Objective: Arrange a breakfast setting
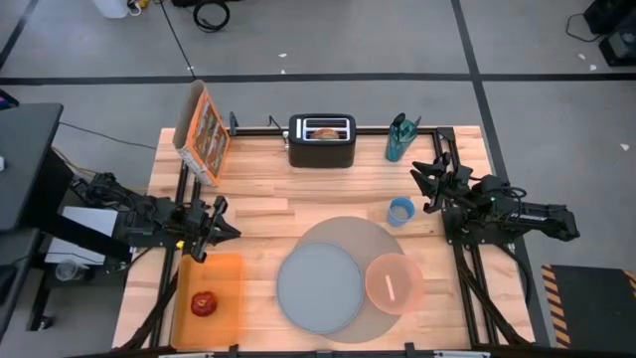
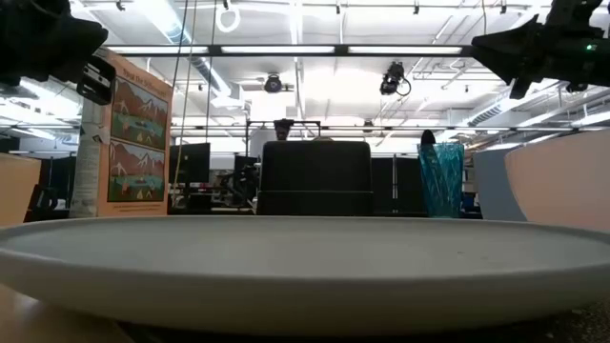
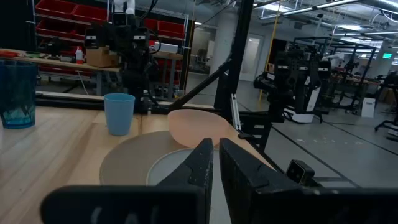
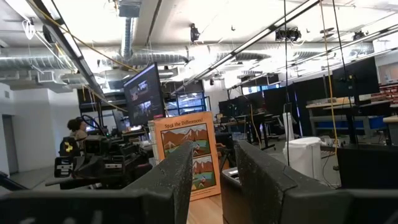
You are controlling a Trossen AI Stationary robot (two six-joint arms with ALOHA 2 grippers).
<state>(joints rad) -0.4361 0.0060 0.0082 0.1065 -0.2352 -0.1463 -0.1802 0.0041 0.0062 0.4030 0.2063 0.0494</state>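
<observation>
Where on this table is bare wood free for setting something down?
Free: the strip between the black toaster and the large round grey mat, and the back left corner's front, beside the cereal box. Crowded: the front, with flat orange tray, grey-blue plate, translucent pink bowl.

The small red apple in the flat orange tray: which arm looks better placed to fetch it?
Probably the left. The left gripper hovers high, just behind the flat orange tray holding the small red apple. The right gripper sits across the table, past the large round grey mat.
</observation>
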